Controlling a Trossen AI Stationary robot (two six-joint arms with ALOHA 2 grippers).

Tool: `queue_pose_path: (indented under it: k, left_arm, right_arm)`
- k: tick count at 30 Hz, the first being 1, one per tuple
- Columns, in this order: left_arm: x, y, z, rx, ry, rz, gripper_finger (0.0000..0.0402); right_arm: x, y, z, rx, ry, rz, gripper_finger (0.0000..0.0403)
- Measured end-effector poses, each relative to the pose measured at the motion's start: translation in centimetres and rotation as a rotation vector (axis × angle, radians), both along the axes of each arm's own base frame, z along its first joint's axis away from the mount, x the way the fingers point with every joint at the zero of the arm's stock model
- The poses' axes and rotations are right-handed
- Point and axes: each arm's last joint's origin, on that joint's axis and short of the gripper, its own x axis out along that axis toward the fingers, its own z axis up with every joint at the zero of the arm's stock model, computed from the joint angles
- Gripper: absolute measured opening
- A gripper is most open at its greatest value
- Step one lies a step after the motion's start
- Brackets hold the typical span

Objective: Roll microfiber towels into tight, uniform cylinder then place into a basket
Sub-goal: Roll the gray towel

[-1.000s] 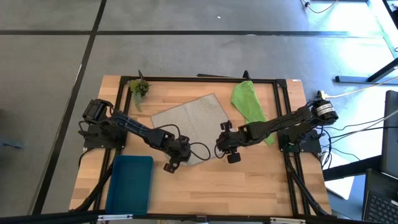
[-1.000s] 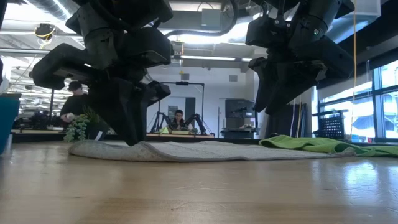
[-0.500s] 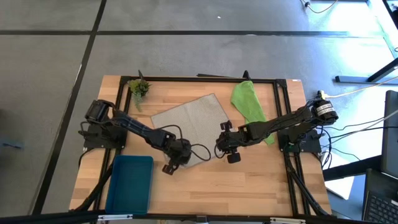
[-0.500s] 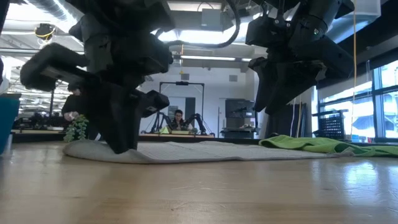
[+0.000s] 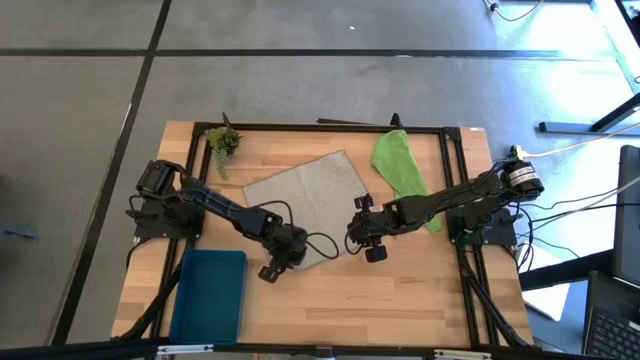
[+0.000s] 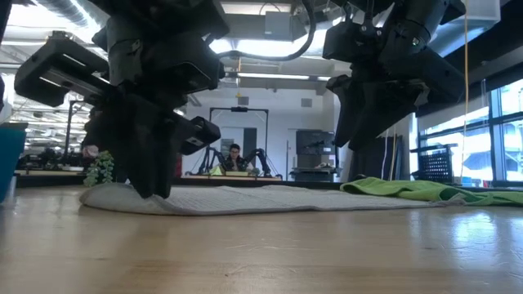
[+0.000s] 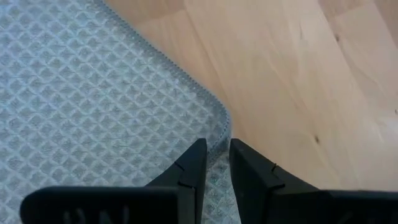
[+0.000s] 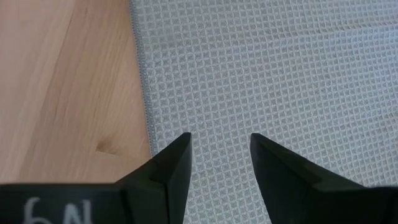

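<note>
On the wooden table, left jaws stand part open at the grey towel's hem; right jaws hover apart.

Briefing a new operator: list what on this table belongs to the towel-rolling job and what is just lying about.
Job:
- grey towel, flat, left hand part open at its edge
- green towel, unrolled
- teal basket, nothing in it
- right hand over the grey towel

Lying about:
- plant sprig
</note>
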Motion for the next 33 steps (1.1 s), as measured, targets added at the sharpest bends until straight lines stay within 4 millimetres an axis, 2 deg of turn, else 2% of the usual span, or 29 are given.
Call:
queue_pose_path:
  k: [10, 19, 23, 27, 33]
  left_arm:
    - [-0.6, -0.9, -0.2, 0.026, 0.038, -0.027, 0.0060]
    - [-1.1, -1.9, -0.3, 0.145, 0.015, -0.052, 0.0059]
    - [-1.1, -1.9, -0.3, 0.155, 0.015, -0.052, 0.0042]
    - [-1.1, -1.9, -0.3, 0.156, 0.015, -0.050, 0.0009]
    - [-1.0, -1.8, -0.3, 0.172, 0.011, -0.009, 0.0002]
  right_arm:
    - [0.0, 0.0, 0.0, 0.000, 0.000, 0.001, 0.0165]
    - [0.0, 0.0, 0.0, -0.001, 0.000, 0.001, 0.0165]
    - [0.0, 0.0, 0.0, -0.001, 0.000, 0.002, 0.0165]
    - [0.0, 0.0, 0.0, -0.001, 0.000, 0.002, 0.0165]
    - [0.0, 0.0, 0.0, -0.001, 0.000, 0.002, 0.0165]
